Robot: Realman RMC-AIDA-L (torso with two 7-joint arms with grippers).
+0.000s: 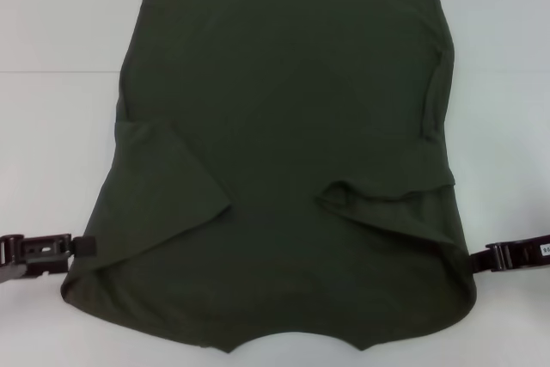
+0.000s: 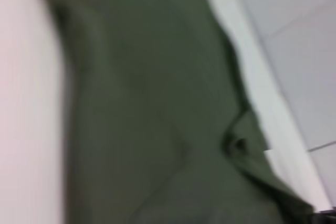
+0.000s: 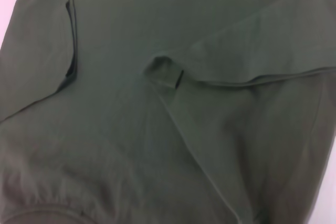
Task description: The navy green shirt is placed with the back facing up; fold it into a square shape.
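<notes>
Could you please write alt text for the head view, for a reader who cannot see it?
A navy green shirt lies on a white table, both sleeves folded inward over its body. The left gripper and right gripper sit at the shirt's near side edges, one on each side.

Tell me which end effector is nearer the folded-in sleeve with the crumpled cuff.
Right. The right end effector sits at the navy green shirt's edge on the crumpled sleeve's side; the left end effector is at the opposite edge.
</notes>
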